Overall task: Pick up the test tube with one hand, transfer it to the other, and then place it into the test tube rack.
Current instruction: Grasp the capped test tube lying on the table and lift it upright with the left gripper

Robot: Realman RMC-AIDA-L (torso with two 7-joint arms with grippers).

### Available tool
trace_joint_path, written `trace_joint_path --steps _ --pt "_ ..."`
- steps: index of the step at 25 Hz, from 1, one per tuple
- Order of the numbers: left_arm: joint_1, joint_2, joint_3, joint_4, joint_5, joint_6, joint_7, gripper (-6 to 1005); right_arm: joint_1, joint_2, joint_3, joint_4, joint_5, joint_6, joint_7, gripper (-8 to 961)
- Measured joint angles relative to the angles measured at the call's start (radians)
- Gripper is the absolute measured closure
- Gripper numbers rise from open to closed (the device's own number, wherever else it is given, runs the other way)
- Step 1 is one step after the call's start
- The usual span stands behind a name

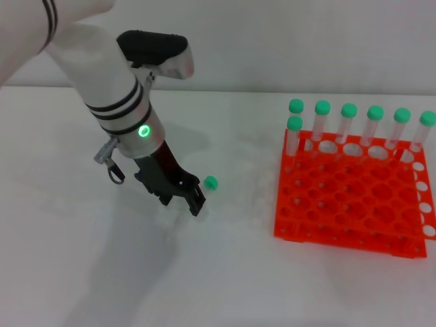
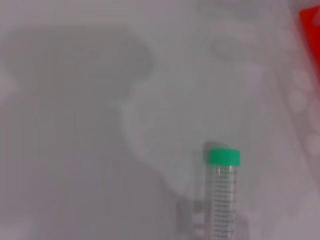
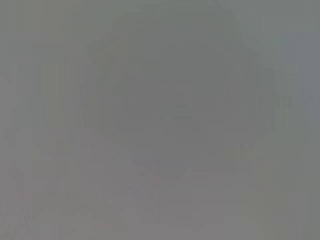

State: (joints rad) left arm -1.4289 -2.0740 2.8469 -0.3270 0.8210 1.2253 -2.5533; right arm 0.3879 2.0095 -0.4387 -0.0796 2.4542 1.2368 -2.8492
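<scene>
A clear test tube with a green cap (image 1: 210,182) lies on the white table. In the left wrist view (image 2: 223,195) its cap points away from the camera. My left gripper (image 1: 182,204), black on a silver wrist with a green light, is low over the table with its fingers open at the tube's body end. The cap sticks out just beyond the fingers. The orange-red test tube rack (image 1: 347,197) stands to the right. Its corner shows in the left wrist view (image 2: 311,20). My right gripper is out of view and the right wrist view shows only plain grey.
Several more green-capped tubes (image 1: 349,122) stand upright in the rack's back rows. Bare white table lies between the gripper and the rack. A grey cable loop (image 1: 112,167) hangs beside the left wrist.
</scene>
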Motion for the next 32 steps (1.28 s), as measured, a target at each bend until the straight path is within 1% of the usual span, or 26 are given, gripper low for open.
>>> trace_joint_path --steps 21,26,32 --pt "-0.006 -0.003 -0.001 0.120 0.125 -0.092 -0.006 438 -0.003 -0.004 0.000 0.001 0.000 -0.001 0.001 80" --pt "-0.008 -0.003 -0.001 0.127 0.133 -0.108 -0.007 639 -0.003 -0.005 0.000 0.000 0.000 -0.001 0.001 80" --pt "-0.001 -0.003 -0.001 0.144 0.133 -0.113 -0.009 670 -0.003 -0.006 0.000 0.000 0.000 0.000 0.001 80"
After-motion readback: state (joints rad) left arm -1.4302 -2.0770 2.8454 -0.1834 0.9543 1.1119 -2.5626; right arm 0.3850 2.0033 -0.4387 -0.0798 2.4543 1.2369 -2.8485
